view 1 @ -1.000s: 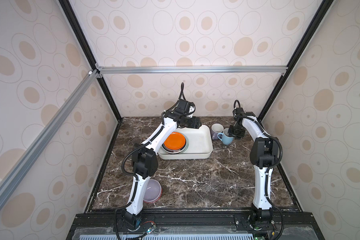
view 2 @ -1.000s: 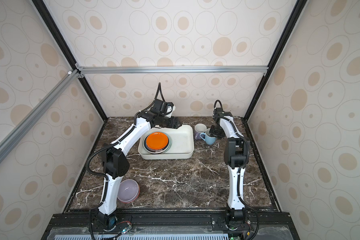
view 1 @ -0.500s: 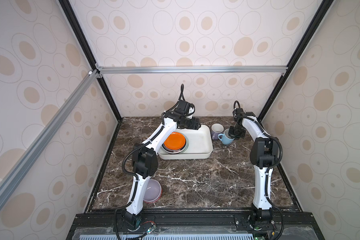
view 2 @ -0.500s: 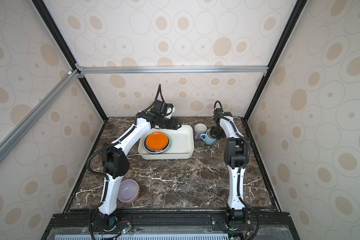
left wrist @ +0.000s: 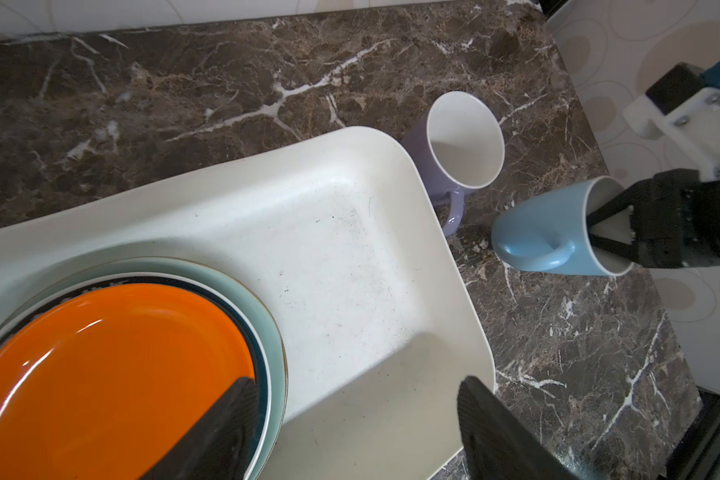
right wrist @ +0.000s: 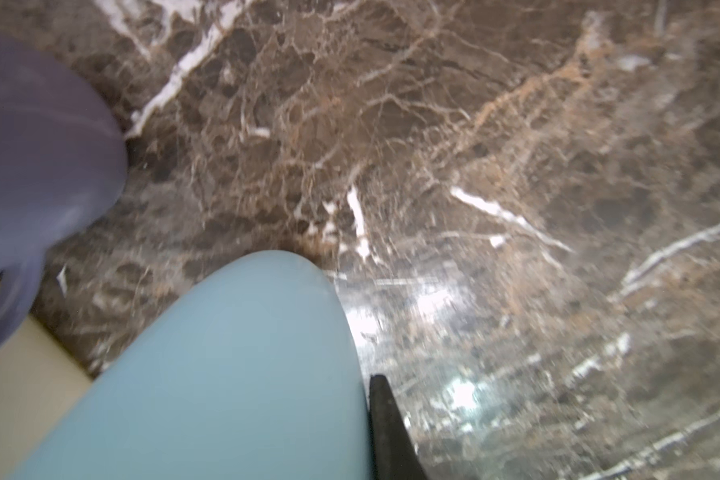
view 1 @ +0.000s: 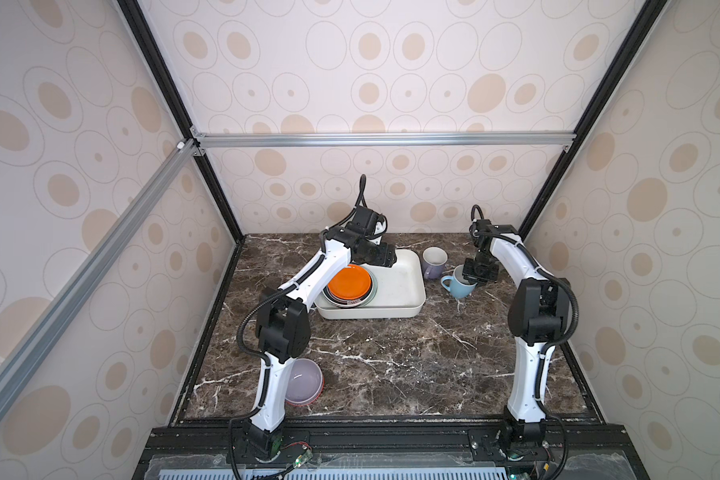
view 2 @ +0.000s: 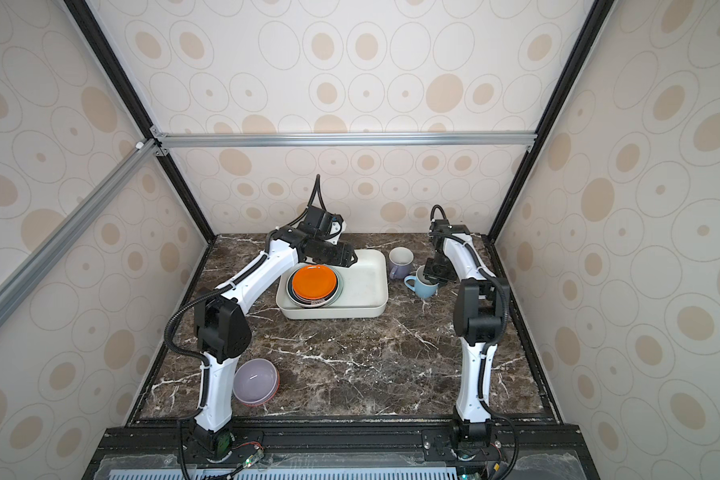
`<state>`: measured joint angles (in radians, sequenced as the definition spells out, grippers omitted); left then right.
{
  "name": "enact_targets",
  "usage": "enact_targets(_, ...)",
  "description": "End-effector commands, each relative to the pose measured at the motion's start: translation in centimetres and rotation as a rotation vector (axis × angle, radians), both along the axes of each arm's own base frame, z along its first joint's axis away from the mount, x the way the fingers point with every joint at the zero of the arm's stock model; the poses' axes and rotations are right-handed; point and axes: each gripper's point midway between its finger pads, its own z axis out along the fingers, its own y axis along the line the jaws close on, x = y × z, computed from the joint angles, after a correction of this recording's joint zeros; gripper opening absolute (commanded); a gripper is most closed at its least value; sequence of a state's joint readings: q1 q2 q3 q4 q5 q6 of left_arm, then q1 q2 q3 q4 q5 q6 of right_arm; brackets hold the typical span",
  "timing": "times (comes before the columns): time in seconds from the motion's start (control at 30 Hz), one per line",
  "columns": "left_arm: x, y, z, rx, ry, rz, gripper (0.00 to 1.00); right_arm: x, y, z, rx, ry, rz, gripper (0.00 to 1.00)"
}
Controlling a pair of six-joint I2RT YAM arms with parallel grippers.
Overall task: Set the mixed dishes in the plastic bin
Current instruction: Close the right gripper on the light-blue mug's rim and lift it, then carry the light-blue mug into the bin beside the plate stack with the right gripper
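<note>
The off-white plastic bin sits at the back middle of the table. In its left half is a stack of plates: an orange plate on top, a dark-rimmed one under it, and a mint-green plate lower down. My left gripper hangs open over the bin, holding nothing. Right of the bin, my right gripper is shut on the wall of the tilted blue mug. One of its fingers lies against the outside of the mug.
A lavender mug stands upright between the bin and the blue mug, close to both. A lavender bowl sits at the front left beside the left arm's base. Patterned walls close in the table.
My right gripper has closed on the blue mug's wall. Both arms and the dishes have hardly shifted.
</note>
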<state>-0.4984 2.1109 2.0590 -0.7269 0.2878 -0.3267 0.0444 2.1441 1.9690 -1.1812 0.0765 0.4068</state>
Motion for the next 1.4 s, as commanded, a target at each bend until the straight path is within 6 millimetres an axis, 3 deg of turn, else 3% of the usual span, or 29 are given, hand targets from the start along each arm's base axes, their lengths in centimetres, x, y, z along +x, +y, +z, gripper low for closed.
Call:
enact_targets(0.0, 0.1, 0.7, 2.9, 0.01, -0.096, -0.006, 0.78, -1.5, 0.4, 5.4, 0.019, -0.083, 0.018, 0.13)
enact_targets(0.23, -0.5, 1.8, 2.8, 0.067, -0.119, -0.025, 0.85, -1.7, 4.5, 9.4, 0.063, -0.152, 0.104, 0.13)
enact_targets(0.37, -0.9, 3.1, 2.8, 0.093, -0.129, -0.01, 0.92, -0.5, 8.1, 10.8, 0.079, -0.181, 0.168, 0.14)
enact_targets(0.4, -1.1, 3.4, 2.9, 0.094, -0.131, -0.003, 0.99, -0.1, 8.9, 10.9, 0.083, -0.181, 0.181, 0.14)
enact_targets(0.53, -1.4, 5.4, 3.3, 0.091, -0.139, 0.051, 0.99, 1.5, 12.2, 11.6, 0.117, -0.224, 0.221, 0.14)
enact_targets(0.57, -1.5, 6.0, 3.4, 0.092, -0.142, 0.067, 0.99, 2.0, 12.6, 11.3, 0.129, -0.227, 0.216, 0.14)
enact_targets(0.63, -1.6, 8.0, 3.8, 0.114, -0.157, 0.114, 0.99, 2.4, 15.3, 10.8, 0.156, -0.234, 0.249, 0.15)
enact_targets(0.8, -1.9, 14.4, 5.1, 0.15, -0.209, 0.268, 0.99, 4.0, 19.2, 9.3, 0.212, -0.265, 0.284, 0.15)
enact_targets(0.93, -2.4, 17.3, 6.2, 0.114, -0.249, 0.341, 0.99, 4.9, 21.5, 6.9, 0.248, -0.247, 0.291, 0.14)
enact_targets(1.07, -2.6, 16.7, 6.2, 0.094, -0.248, 0.304, 0.99, 5.3, 23.1, 4.0, 0.253, -0.214, 0.296, 0.14)
enact_targets(1.17, -2.6, 15.9, 5.0, 0.084, -0.206, 0.267, 0.99, 5.6, 23.6, 2.2, 0.25, -0.189, 0.291, 0.14)
enact_targets(1.37, -2.1, 14.9, 4.1, 0.054, -0.177, 0.234, 0.99, 5.8, 23.6, 0.8, 0.226, -0.176, 0.283, 0.15)
